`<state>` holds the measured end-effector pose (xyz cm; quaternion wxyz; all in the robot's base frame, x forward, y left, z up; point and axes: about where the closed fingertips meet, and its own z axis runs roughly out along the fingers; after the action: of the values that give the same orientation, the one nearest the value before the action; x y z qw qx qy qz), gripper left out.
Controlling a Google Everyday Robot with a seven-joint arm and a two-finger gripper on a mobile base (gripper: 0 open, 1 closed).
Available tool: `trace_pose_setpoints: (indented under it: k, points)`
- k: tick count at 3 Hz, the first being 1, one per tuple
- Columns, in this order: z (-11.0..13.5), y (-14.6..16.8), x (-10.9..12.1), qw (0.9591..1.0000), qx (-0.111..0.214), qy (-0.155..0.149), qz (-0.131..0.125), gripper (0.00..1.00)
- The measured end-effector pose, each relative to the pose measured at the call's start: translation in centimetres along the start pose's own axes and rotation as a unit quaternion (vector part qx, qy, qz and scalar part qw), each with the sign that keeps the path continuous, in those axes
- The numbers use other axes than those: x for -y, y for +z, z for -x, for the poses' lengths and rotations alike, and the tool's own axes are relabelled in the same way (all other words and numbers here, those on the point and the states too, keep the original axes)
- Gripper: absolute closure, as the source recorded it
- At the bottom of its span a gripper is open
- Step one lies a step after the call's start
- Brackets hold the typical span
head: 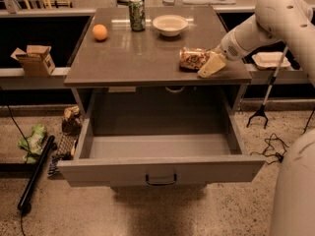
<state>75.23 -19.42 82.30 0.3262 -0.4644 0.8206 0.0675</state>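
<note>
The gripper (210, 66) hangs low over the right front part of the tabletop (138, 53). Its pale fingers are half open, still closing, and touch the right edge of the snack bag (193, 59). Behind the snack bag stands a bowl (170, 24), further left a can (137, 14), and an orange (100, 32) near the left edge. Below, the drawer (160, 168) stands pulled open.

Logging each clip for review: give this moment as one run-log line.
gripper: right front of table, beside snack bag | drawer: pulled open | rear of tabletop: orange, can, bowl
</note>
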Motion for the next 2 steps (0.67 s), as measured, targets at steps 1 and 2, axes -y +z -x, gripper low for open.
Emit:
trace_pose_setpoints:
  k: [1,2]
  points:
    - [1.7,-0.8,-0.3,0.9998,0.017,-0.011,0.005,0.71]
    - [3.2,-1.1,-0.8,0.9993,0.027,-0.022,0.015,0.94]
